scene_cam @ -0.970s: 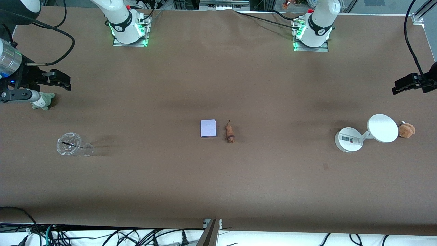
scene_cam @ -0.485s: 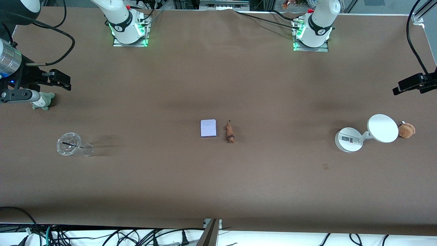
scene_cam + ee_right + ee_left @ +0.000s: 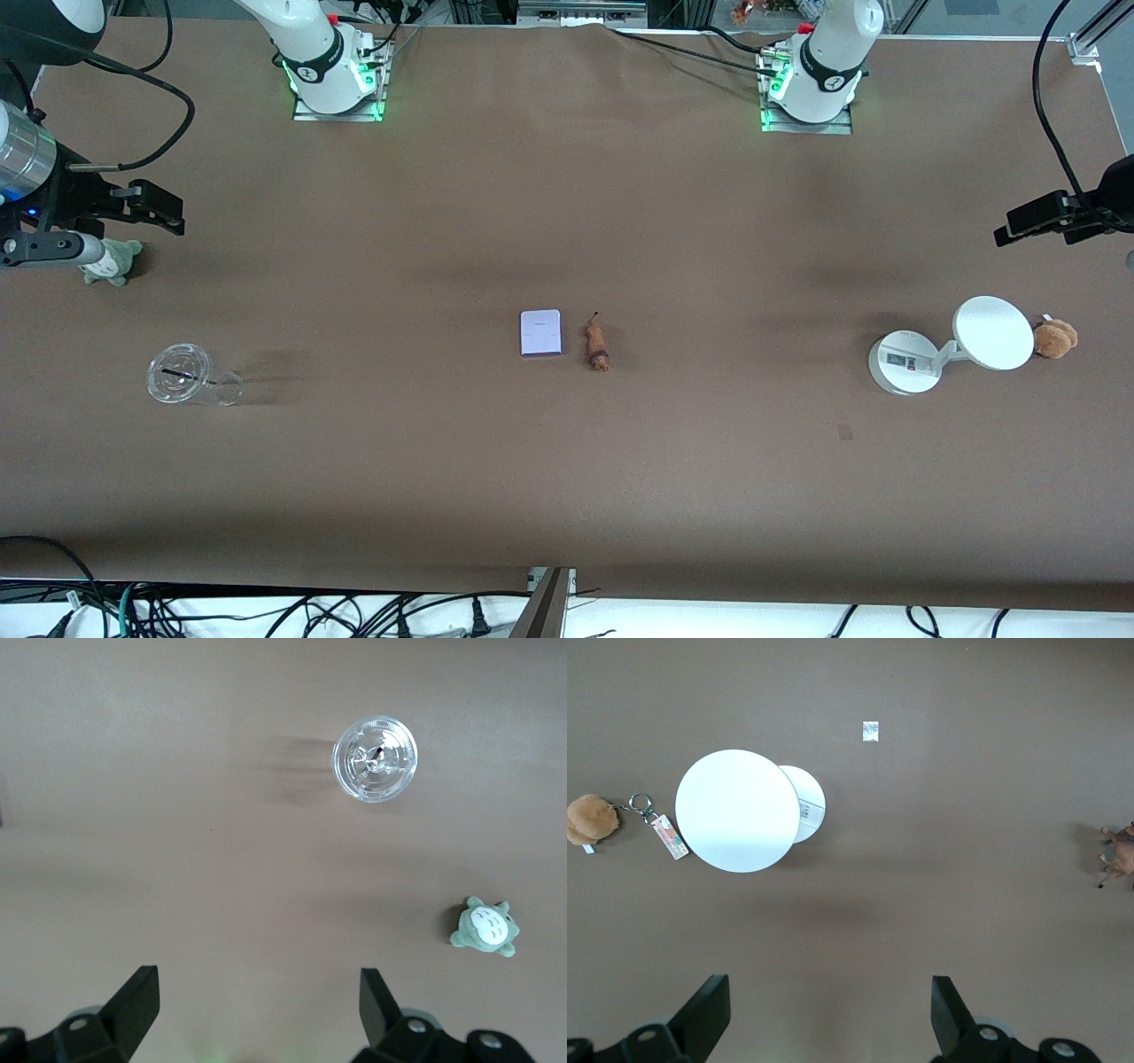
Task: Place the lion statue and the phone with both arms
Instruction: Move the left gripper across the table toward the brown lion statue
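Front view: right claw (image 3: 146, 206) body runs off the frame edge, and part of the arm covers one side of the green plush (image 3: 113, 262). Left claw (image 3: 1032, 220) partly cut off at the frame edge. Lion statue (image 3: 597, 346) too small to make out its features. In the left wrist view, a brown figurine (image 3: 1121, 850) is cropped at the edge. Label on the white stand (image 3: 904, 361) unreadable.

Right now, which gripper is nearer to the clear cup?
Right. The right gripper hangs open over the table's right-arm end, close to the clear cup and the green plush. The left gripper hangs open at the left-arm end, near the white stand.
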You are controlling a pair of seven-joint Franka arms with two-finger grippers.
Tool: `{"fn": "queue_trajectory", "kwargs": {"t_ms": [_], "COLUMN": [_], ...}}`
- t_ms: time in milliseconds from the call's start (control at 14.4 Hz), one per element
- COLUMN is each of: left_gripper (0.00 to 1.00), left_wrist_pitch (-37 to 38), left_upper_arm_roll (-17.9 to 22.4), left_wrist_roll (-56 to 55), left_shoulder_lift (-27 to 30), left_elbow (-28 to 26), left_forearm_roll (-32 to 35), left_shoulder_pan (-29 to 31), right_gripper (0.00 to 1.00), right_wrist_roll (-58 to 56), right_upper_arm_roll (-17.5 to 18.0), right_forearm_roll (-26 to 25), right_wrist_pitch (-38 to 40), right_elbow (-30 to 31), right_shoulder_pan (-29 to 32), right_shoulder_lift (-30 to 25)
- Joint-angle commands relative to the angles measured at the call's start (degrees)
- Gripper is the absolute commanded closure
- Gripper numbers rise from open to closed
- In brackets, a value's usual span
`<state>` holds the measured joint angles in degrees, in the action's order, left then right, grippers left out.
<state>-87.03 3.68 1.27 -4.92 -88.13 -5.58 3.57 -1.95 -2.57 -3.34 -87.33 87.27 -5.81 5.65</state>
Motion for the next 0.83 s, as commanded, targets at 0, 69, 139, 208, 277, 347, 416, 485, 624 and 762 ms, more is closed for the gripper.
{"fn": "queue_trajectory", "kwargs": {"t_ms": [0,69,139,208,277,347,416,485,624,762], "left_gripper": [0.0,0.0,0.0,0.0,0.0,0.0,0.0,0.0,0.0,0.0], "left_wrist_pitch": [1.4,1.4,1.4,1.5,1.6,1.5,1.6,1.2,-0.4,-5.4], "left_upper_arm_roll": [-1.6,-1.7,-1.7,-1.7,-1.7,-1.8,-1.7,-1.8,-3.3,-6.7], "left_wrist_roll": [-0.1,-0.1,0.0,0.0,0.1,0.5,-0.6,-1.8,-5.6,-12.8], "left_shoulder_lift": [-0.8,-0.8,-0.8,-0.8,-0.8,-0.9,-1.3,-2.2,-5.1,-7.6], "left_elbow": [2.1,2.0,2.0,2.1,2.0,1.3,0.7,-0.5,-0.2,-0.2], "left_forearm_roll": [2.0,2.0,2.0,2.0,1.5,0.7,-2.3,-4.8,-7.6,-7.7], "left_shoulder_pan": [-0.5,-0.4,-0.4,-0.4,-0.3,-0.3,-0.4,-0.6,-2.1,-5.0], "right_gripper": [0.0,0.0,0.0,0.0,0.0,0.0,0.0,0.0,0.0,0.0], "right_wrist_roll": [-0.3,-0.4,-0.4,-0.5,-0.5,-0.6,-0.6,-0.6,-0.6,-0.6], "right_upper_arm_roll": [0.0,0.0,0.0,0.0,0.0,0.0,0.0,0.0,0.0,0.0], "right_forearm_roll": [0.4,0.4,0.4,0.4,0.4,0.4,0.4,0.4,0.5,0.4], "right_wrist_pitch": [0.3,0.3,0.4,0.3,0.3,0.3,0.3,0.3,0.4,0.3], "right_elbow": [-1.4,-1.4,-1.4,-1.4,-1.4,-1.4,-1.4,-1.4,-1.4,-1.4], "right_shoulder_pan": [0.3,0.3,0.3,0.3,0.3,0.4,0.3,0.3,0.3,0.4], "right_shoulder_lift": [0.6,0.7,0.8,0.9,0.9,0.9,1.0,1.4,1.7,1.8]}}
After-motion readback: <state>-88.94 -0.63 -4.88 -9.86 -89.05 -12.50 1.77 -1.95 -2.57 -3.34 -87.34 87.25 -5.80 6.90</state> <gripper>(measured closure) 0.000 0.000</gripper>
